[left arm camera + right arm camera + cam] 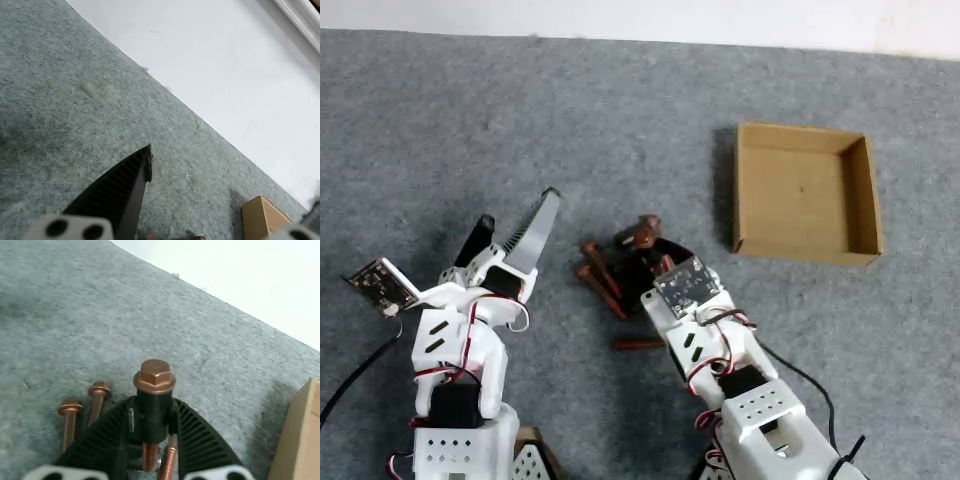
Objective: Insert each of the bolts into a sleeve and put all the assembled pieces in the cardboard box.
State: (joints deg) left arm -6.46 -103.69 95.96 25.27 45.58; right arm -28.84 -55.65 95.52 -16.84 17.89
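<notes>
My right gripper (642,248) (153,409) is shut on a black sleeve (150,415) with a copper bolt (154,376) standing in it, head up, just above the carpet's middle. Two loose bolts (601,277) (70,421) lie side by side close to that gripper on the left. A third bolt (638,344) lies beside the right arm's body. My left gripper (520,210) hovers open and holds nothing, left of the loose bolts; one black finger (122,187) shows in the left wrist view. The cardboard box (806,194) (300,440) (264,218) sits open to the right.
Grey carpet (520,120) covers the table up to a white wall (720,20) at the back. Another threaded bolt shaft (169,462) shows low between the right gripper's fingers. Open carpet lies between the right gripper and the box.
</notes>
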